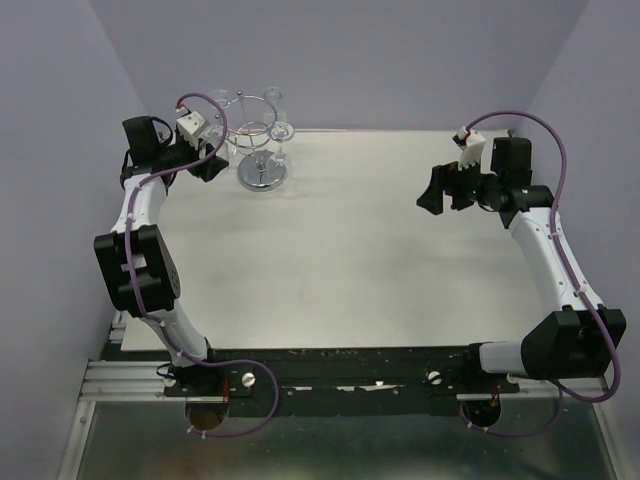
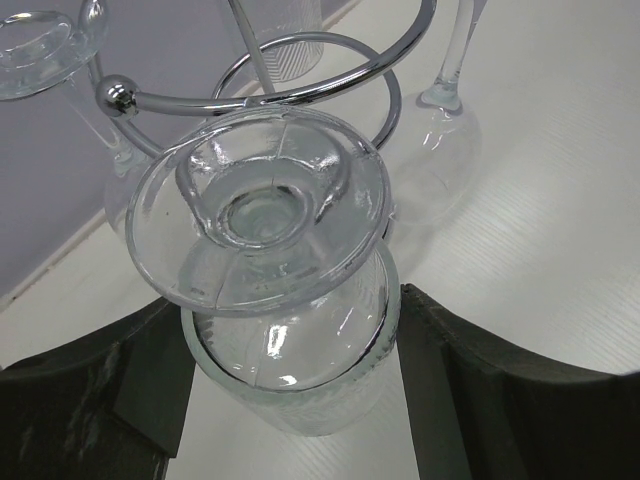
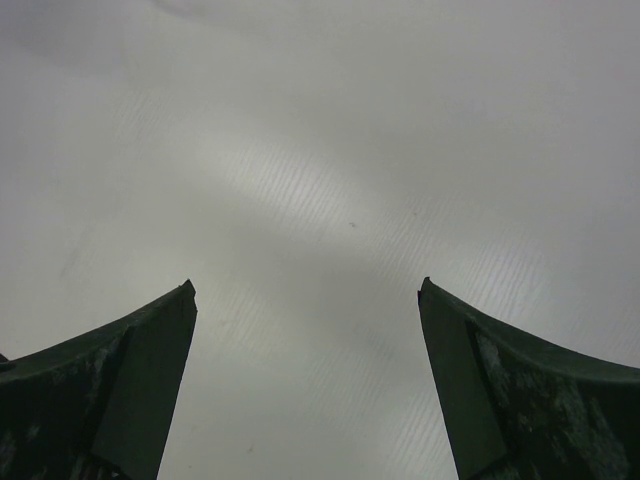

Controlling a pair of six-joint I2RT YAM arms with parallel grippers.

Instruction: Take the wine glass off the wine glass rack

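Observation:
The chrome wine glass rack [image 1: 262,176] stands at the table's far left; its ring [image 2: 300,95] fills the top of the left wrist view. A clear wine glass [image 2: 265,210] hangs upside down from the ring, foot up. My left gripper [image 2: 290,300] is at the rack's left side [image 1: 205,160]. Its two fingers press against the glass's bowl on either side, and the foot is still at the ring. My right gripper [image 1: 436,190] is open and empty over bare table at the right [image 3: 305,285].
Three more clear glasses hang from the rack, two to the right [image 2: 440,150] and one at upper left [image 2: 40,50]. The purple back wall is close behind the rack, and the left wall is near my left arm.

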